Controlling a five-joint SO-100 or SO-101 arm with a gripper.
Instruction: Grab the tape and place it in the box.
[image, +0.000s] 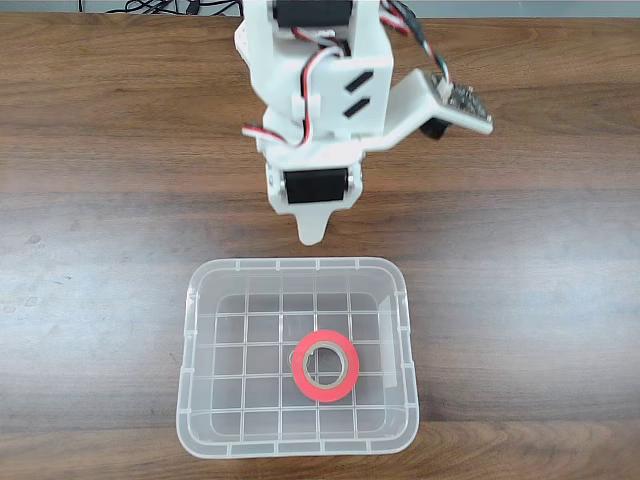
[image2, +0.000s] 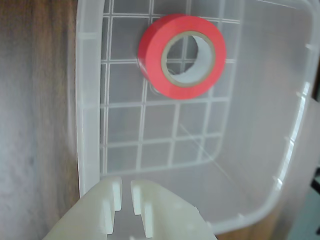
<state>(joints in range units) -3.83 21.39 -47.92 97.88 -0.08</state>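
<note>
The red-orange tape (image: 325, 366) lies flat on the grid-ribbed floor of the clear plastic box (image: 196, 300), right of its middle in the fixed view. The wrist view looks down on the tape (image2: 155, 60) inside the box (image2: 89, 125), its grey-beige core showing. My white gripper (image: 313, 232) hangs just beyond the box's far rim, clear of the tape. In the wrist view the gripper (image2: 125, 195) enters from the bottom edge with its fingers nearly together and nothing between them.
The box stands near the front edge of a brown wooden table (image: 90, 200). My arm's white body (image: 315, 90) with its wires rises at the back centre. Bare tabletop lies on both sides of the box.
</note>
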